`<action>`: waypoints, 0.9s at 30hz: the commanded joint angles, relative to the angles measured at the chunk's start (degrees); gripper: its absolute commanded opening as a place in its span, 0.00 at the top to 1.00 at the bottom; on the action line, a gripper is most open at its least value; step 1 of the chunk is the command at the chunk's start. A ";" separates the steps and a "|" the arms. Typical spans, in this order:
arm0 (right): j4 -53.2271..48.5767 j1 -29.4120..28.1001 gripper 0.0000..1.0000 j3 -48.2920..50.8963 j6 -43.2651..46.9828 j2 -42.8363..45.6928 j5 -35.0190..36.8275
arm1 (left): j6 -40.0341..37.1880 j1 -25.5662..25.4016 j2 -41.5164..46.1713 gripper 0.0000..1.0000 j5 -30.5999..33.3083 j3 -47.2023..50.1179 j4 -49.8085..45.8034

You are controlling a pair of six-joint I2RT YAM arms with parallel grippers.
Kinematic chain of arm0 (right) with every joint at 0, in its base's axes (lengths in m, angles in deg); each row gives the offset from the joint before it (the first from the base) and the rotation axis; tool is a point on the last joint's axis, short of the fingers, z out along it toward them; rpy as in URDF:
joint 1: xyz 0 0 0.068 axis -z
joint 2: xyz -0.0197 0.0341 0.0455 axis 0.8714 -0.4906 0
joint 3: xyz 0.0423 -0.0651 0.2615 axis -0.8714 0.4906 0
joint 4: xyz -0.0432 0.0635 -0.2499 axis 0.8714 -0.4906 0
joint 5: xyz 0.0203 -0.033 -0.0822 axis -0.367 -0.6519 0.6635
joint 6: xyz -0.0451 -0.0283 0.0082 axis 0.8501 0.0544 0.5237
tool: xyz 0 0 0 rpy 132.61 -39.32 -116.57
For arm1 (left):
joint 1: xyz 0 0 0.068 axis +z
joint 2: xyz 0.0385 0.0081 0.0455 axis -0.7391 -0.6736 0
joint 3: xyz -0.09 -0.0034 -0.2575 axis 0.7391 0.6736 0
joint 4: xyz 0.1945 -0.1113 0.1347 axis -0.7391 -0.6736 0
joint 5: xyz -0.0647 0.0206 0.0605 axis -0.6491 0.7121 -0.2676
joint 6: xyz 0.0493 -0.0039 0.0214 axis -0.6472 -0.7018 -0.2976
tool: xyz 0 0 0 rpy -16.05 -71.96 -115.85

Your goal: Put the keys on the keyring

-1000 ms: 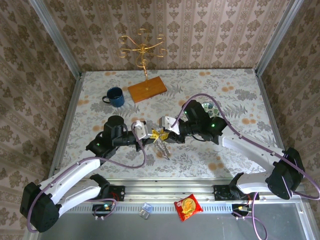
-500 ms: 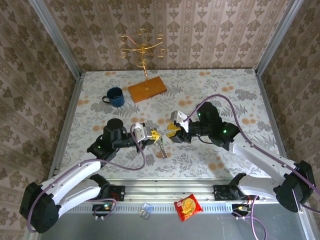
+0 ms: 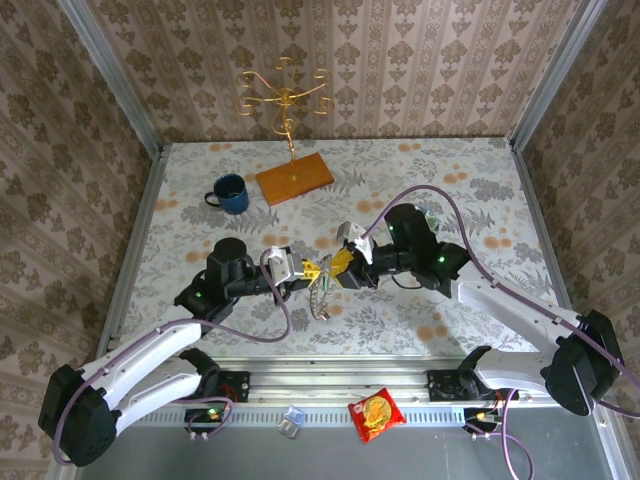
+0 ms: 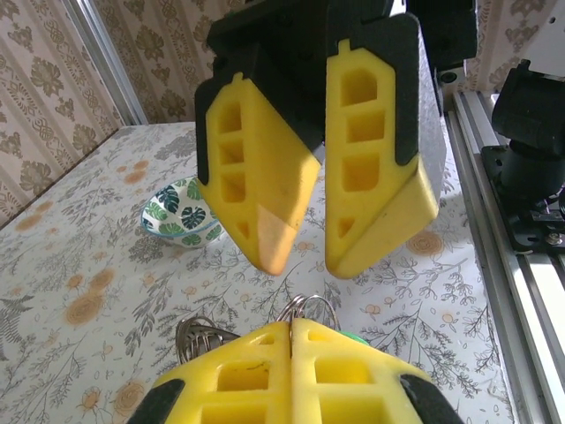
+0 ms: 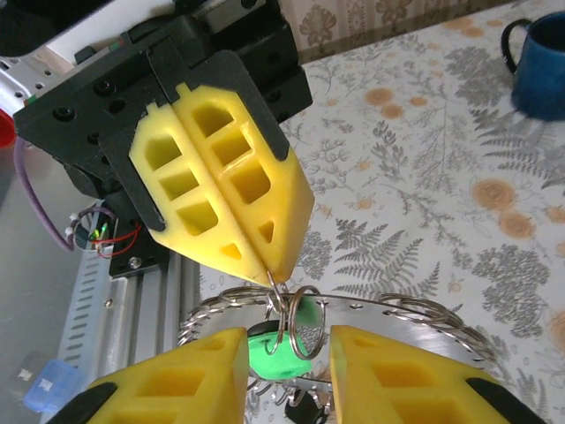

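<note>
Right wrist view: the left gripper is pinched tight on the keyring, a thin wire loop hanging from its fingertips above the table. The green key sits just below the loop; whether it is threaded on cannot be told. The right gripper stands partly open, its jaws either side of loop and key, gripping nothing.

There are two grippers, the left gripper and the right gripper, one thin wire keyring, one green-headed key and one wide wire ring strung with coils. Around them I count one blue mug, one gold wire stand, one leaf-patterned bowl, one red snack packet and one small pale-blue block
</note>
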 commanded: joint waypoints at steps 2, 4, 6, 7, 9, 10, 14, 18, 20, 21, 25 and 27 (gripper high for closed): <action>-1.04 0.23 0.72 -1.91 -2.06 -1.37 -3.30 | -0.12 -0.41 0.27 1.00 -0.27 0.36 3.74; -1.08 0.21 0.74 -1.90 -2.24 -1.48 -3.56 | -0.07 -0.55 0.19 1.00 0.11 0.43 3.78; -1.43 0.21 0.74 -1.69 -2.29 -1.33 -3.37 | -0.30 -0.57 0.18 1.00 0.67 0.43 3.68; -1.54 0.21 0.73 -1.52 -2.44 -0.97 -2.84 | -0.28 -0.70 0.26 1.00 0.90 0.41 3.67; -0.50 0.38 0.68 -0.54 -4.53 0.55 0.50 | -0.37 -0.94 0.20 1.00 1.47 0.49 3.63; -0.03 0.47 0.67 0.01 -5.89 1.34 2.07 | -0.47 -1.06 0.18 1.00 1.73 0.47 3.65; -1.44 0.47 0.70 -0.07 -17.41 2.88 5.57 | -0.40 -1.74 0.15 1.00 1.93 0.45 3.55; -5.41 0.25 0.75 -2.49 -30.11 1.19 3.44 | 0.30 -2.11 -0.07 1.00 4.34 0.47 3.58; -5.94 0.05 0.75 -2.60 -33.26 0.90 2.52 | 0.77 -2.30 0.00 1.00 4.70 0.61 3.66; -5.93 -0.14 0.75 -2.35 -33.95 1.09 2.33 | 1.08 -2.26 -0.17 1.00 4.90 0.62 3.63; -4.98 -0.74 0.74 -1.54 -34.84 0.88 2.15 | 1.70 -2.46 -0.17 1.00 5.29 0.82 3.89; -4.24 -1.01 0.75 -1.73 -35.23 0.14 1.38 | 1.84 -2.56 -0.13 1.00 5.54 0.89 4.10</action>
